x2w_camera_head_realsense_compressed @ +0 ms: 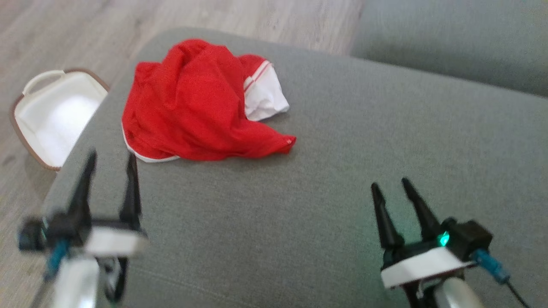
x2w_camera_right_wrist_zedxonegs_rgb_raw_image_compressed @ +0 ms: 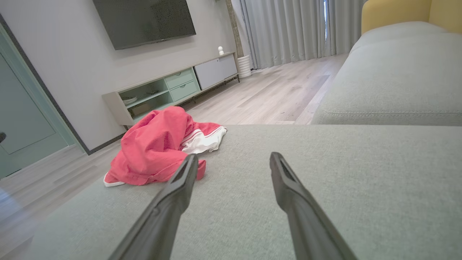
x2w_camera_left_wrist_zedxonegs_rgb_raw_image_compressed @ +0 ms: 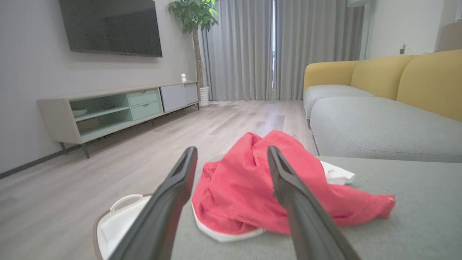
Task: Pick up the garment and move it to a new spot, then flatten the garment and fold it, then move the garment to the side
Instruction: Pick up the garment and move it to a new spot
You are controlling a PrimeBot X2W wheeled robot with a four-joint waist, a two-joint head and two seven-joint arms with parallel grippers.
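1. The left end effector (x2w_camera_head_realsense_compressed: 111,156) hangs low over the near left part of the grey cushion (x2w_camera_head_realsense_compressed: 299,192). Its two dark fingers are spread wide apart and hold nothing.
2. The right end effector (x2w_camera_head_realsense_compressed: 390,184) hangs over the near right part of the cushion. Its fingers are spread too, with nothing between them.
3. The garment (x2w_camera_head_realsense_compressed: 192,102) is a red heap with white trim. It lies on the far left part of the cushion, bunched up and not flat.
4. In the head view, the garment is at about 1 o'clock from the left end effector, and near. Its white bottom edge is just past the fingertips.
5. From the right end effector, the garment is at about 10 o'clock and well apart. A thin red corner pokes out that way.
6. The heap is longest from about 10 o'clock to 4 o'clock.
7. In the left wrist view, the red cloth sits right between the two fingers, straight ahead at 12 o'clock.
8. So I think the left arm is the nearer one, and it should reach forward first.
9. A white basket (x2w_camera_head_realsense_compressed: 55,115) stands on the floor at 9 o'clock from the garment, just beside the cushion's edge.
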